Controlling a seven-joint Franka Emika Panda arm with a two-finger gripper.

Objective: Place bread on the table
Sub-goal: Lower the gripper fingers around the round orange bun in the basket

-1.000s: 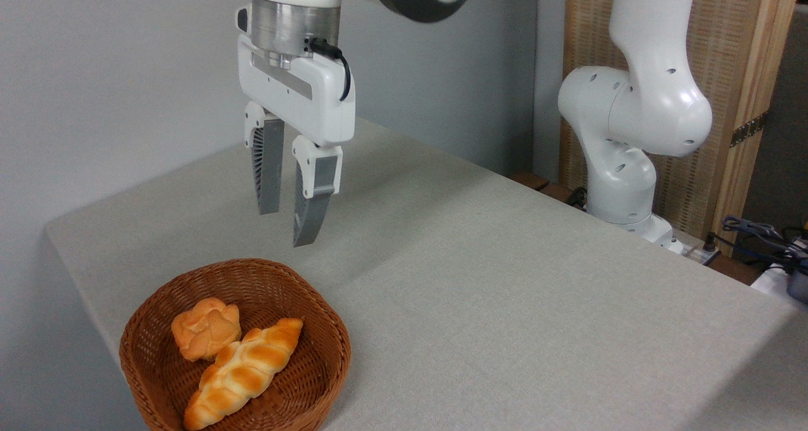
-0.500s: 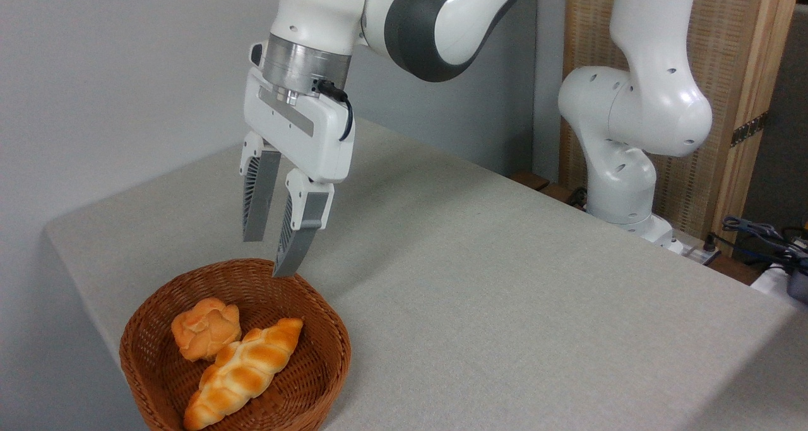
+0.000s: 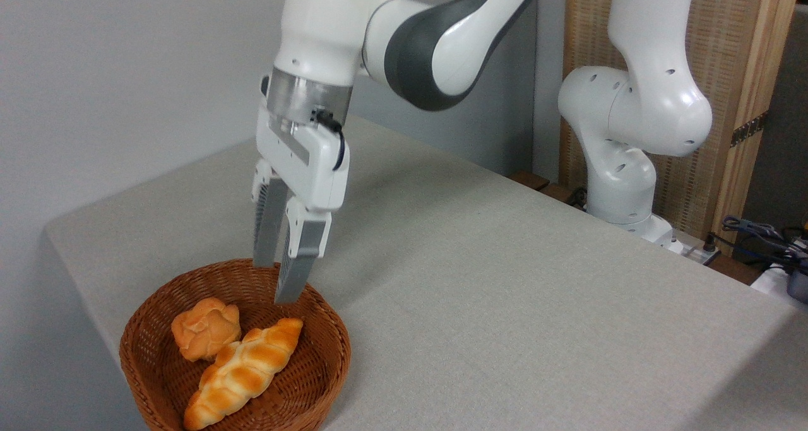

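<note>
Tool point(image 3: 275, 284) lower, nearer basket point(image 3: 325, 336) than before.

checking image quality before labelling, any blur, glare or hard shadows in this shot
Fixed camera view: the end effector looks slightly soft; the bread and wicker basket are sharp. Lighting is even and diffuse, without glare. The table shows only a faint shadow beside the basket.
</note>
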